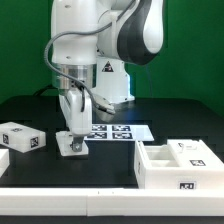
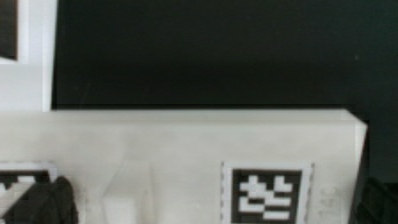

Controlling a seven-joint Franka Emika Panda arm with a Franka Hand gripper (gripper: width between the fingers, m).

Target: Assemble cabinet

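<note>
Although the hand (image 1: 73, 141) sits low on a small white panel (image 1: 68, 150), its jaws are wide open. By the worktop's near corner, exterior view's right, the cabinet (image 1: 172, 168) looks light, stiff, slick; grip one thin wall.

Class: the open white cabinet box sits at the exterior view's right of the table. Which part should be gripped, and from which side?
Probably pinch one thin upright wall of the cabinet from above, near the wall's mid-length. The box lies open side up and looks too wide to span whole, while its rim is exposed and free only around the open left part.
</note>
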